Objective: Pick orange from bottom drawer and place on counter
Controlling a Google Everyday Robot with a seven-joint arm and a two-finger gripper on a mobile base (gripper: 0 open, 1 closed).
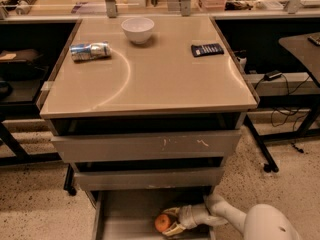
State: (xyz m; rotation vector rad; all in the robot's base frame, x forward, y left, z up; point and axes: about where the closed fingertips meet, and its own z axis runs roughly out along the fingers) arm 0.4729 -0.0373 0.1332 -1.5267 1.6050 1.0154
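The bottom drawer [125, 219] is pulled open under two wider grey drawers. The orange [161, 223] lies on its flat floor, right of the middle. My gripper [169, 221] reaches into the drawer from the right and sits right at the orange, low over the floor, with the white arm [225, 215] trailing off to the lower right. The tan counter [165, 79] above holds other items.
On the counter stand a white bowl [137, 29] at the back, a silver-blue can [90, 51] lying on its side at the left, and a dark flat packet [207, 49] at the right. The middle drawer front [147, 178] overhangs the open drawer. Table legs stand on both sides.
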